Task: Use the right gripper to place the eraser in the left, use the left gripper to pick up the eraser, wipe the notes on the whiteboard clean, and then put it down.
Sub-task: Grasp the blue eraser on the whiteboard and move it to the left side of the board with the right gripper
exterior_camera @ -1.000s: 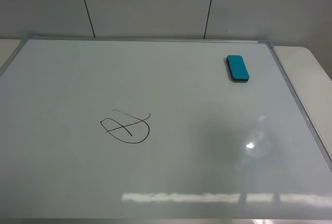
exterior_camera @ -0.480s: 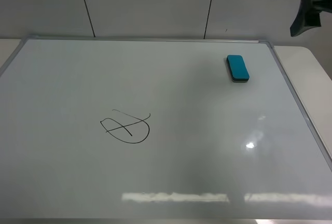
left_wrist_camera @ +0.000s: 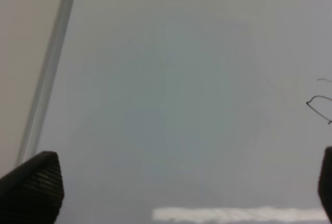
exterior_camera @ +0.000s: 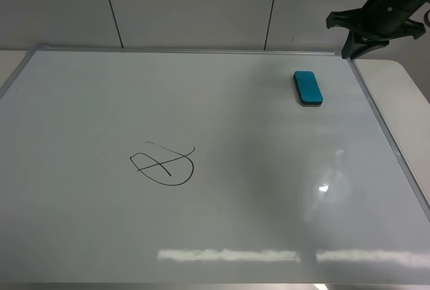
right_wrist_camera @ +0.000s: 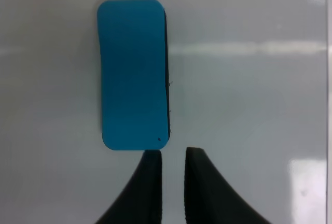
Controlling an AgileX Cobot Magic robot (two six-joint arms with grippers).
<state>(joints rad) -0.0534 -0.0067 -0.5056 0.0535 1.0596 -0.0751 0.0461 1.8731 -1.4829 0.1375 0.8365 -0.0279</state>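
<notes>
1. The left gripper is wide open over the whiteboard and holds nothing.
2. The notes sit at about 8 o'clock on the board.
3. The eraser lies flat at 2 o'clock.
4. The right gripper hangs by it, nearly closed, holding nothing.

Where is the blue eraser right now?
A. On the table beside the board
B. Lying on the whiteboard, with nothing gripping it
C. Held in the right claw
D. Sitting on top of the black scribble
B: the eraser lies flat on the whiteboard, with the right claw beside it, holding nothing.
</notes>
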